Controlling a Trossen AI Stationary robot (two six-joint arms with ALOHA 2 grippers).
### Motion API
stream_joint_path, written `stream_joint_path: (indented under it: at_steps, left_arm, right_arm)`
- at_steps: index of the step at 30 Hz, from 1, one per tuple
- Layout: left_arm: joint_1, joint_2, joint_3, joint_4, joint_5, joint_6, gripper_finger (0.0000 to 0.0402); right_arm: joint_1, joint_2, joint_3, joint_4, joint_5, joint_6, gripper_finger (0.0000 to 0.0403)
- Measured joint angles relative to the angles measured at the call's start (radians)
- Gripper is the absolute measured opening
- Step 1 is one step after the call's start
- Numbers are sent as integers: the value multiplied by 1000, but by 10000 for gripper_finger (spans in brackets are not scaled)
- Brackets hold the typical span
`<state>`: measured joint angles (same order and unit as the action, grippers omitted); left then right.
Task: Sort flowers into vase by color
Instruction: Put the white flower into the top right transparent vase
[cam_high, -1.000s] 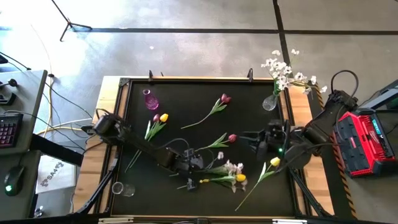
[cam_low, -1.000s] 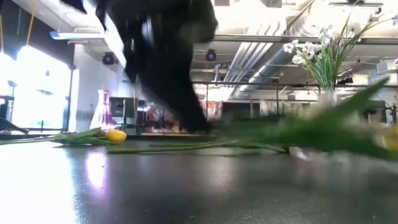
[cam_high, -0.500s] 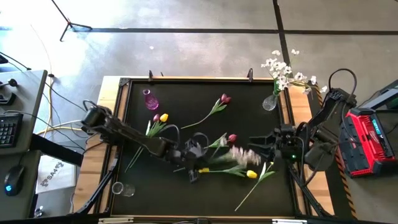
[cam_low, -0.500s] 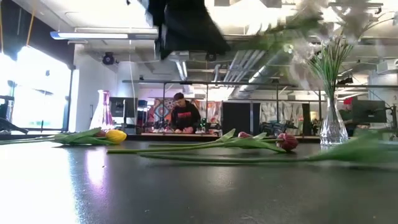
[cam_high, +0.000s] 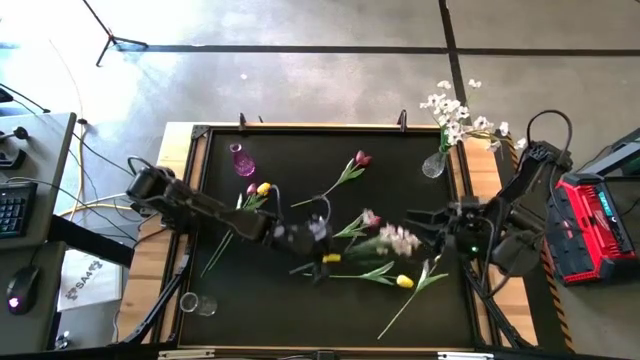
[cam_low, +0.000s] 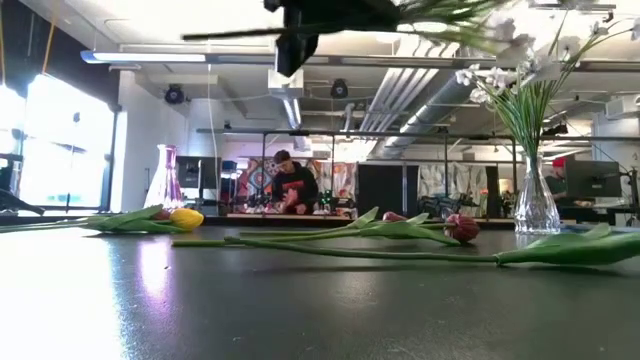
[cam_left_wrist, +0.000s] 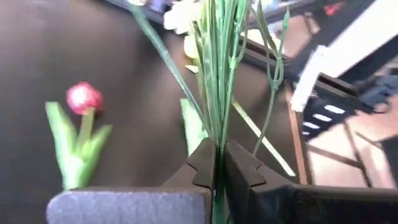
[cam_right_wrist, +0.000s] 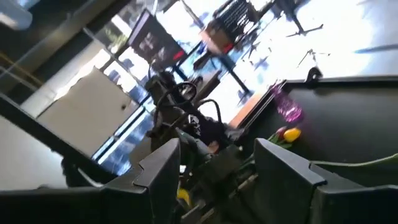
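My left gripper hangs over the table's middle, shut on a spray of small white blossoms with green stems; the low view shows it high up. Just right of the blossoms stands my right gripper, open and empty, pointing left. A clear vase at the far right holds more white blossoms. A purple vase stands far left. Red tulips and yellow tulips lie flat on the black mat. My left gripper pinches the spray's bundled green stems between its two fingers, a short way from their cut end. It comes from the table's left, slanting slightly down, and the stems run on forward past the fingertips. The spray is lifted clear, nearly level, blossoms toward the right.
A small clear glass lies at the near left corner. A long green stem and leaf lies across the near right of the mat. A red case sits off the table's right edge. A person shows far behind the table.
My left gripper has risen and gone toward the far right, staying shut. It has lifted the white spray clear of the mat, and the blossoms now hang near my right gripper. My right gripper has drawn back a little toward the right edge, still open.
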<state>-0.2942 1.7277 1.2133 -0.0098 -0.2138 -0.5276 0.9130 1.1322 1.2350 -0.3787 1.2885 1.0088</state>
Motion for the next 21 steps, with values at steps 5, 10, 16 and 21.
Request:
stream_joint_path:
  at_steps: [5, 10, 16, 21]
  left_arm:
    - [71, -45, -1, -2, 2, 18, 2]
    - [135, -88, -1, 12, 3, 34, 1]
    - [213, -133, -1, 186, 118, 24, 1]
    - [233, -140, -1, 388, 223, 8, 0]
  right_arm:
    - [66, 0, 0, -7, 127, 3, 193]
    - [134, 0, 0, -38, 156, 2, 193]
    - [100, 43, 0, -124, 180, 87, 193]
    - [-28, 72, 0, -70, 139, 66, 193]
